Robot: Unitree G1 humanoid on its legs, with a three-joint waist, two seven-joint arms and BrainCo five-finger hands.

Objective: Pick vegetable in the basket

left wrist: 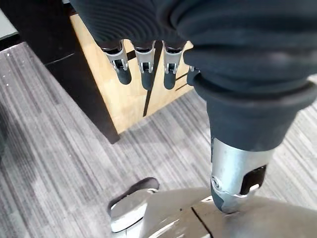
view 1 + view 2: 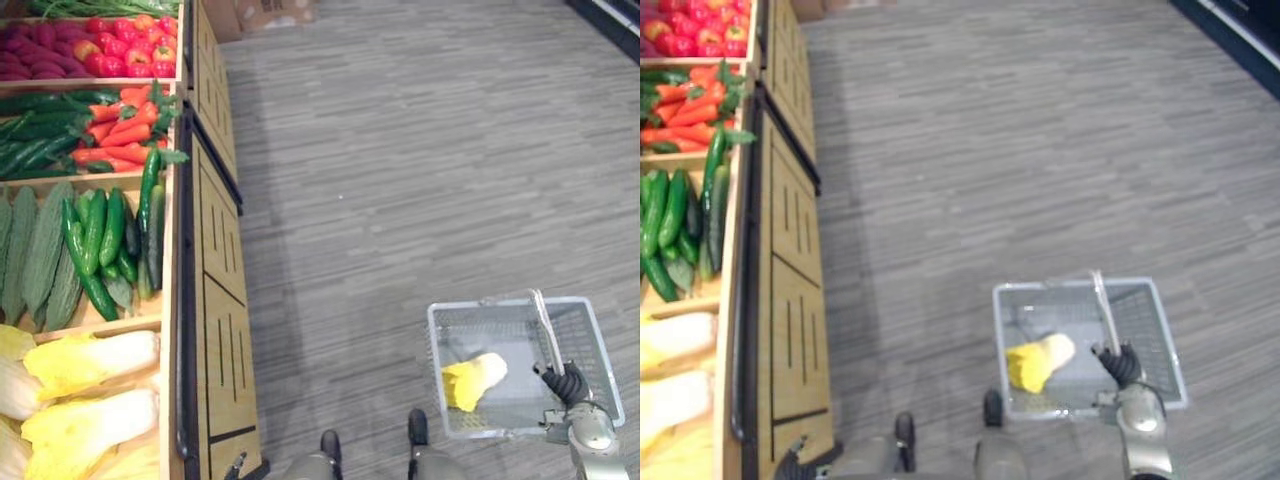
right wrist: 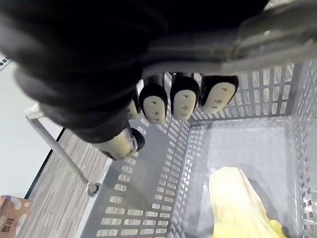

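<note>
Currently: one cabbage in basket, right hand on handle

You have one basket (image 2: 592, 352): grey, rectangular, perforated mesh walls, over the grey plank-pattern floor (image 2: 420, 150).

One cabbage (image 2: 475, 380) lies on the basket bottom, in its left half. It is elongated, with a pale smooth stem end and crinkled yellow leaves.

One handle (image 2: 545, 325), a thin grey bar, is swung up across the basket. Your right hand (image 2: 564, 384) has its fingers (image 3: 184, 103) curled round that bar and carries nothing else.

Your left hand (image 1: 145, 73) hangs low beside the shelf (image 2: 215, 290) front. Its fingers are straight and relaxed, with nothing in it.

The shelf is light wood with dark edging, on the robot's left. Five compartments show:
- Long thin green vegetables, at the top edge.
- Red round produce (image 2: 125, 45) beside darker purple pieces.
- A pile of carrots (image 2: 125, 130), tapered and orange, beside long dark green ones.
- Smooth glossy cucumbers (image 2: 100, 235) beside at least four ridged, pale green gourds (image 2: 40, 250).
- More yellow cabbages (image 2: 90, 362). At least three show, but the edge crops them, so I can't give you an exact count.
</note>
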